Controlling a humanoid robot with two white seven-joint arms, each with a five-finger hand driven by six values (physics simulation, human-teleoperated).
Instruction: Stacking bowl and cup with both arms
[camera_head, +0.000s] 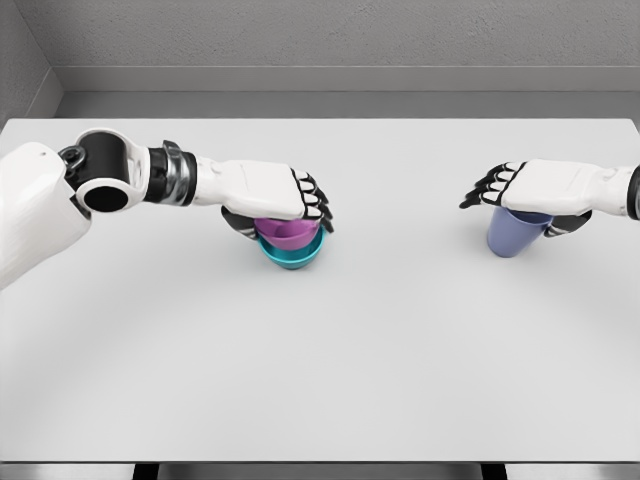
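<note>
The tabletop (320, 380), white and the largest element shown, spans almost the whole head view, its near edge running along the bottom. We see the left arm (60, 200) entering over the left edge and reaching inward. Its left hand (275, 195) lies palm-down over a purple bowl (290, 234), fingers (318, 205) curled over the far rim and thumb apparently beneath the near side, so we read it as a grasp on that bowl. The purple bowl sits nested in a teal bowl (292, 256), both left of the tabletop's middle, mouths upward and axes vertical. We judge the overhead grip to serve the lowering of one bowl squarely into the other, keeping the rims level.

Near the right edge, the right hand (545, 190) covers a blue cup (515, 232) from above, fingers extended toward the middle and thumb wrapped around the cup's side. The cup stands upright, long axis vertical, narrowing toward its base. Whether that base rests on the tabletop or hangs just above it we cannot tell from this angle. We judge that the cup is held from the top so that it can be carried across and set down into the bowls, which lie well apart from it.
</note>
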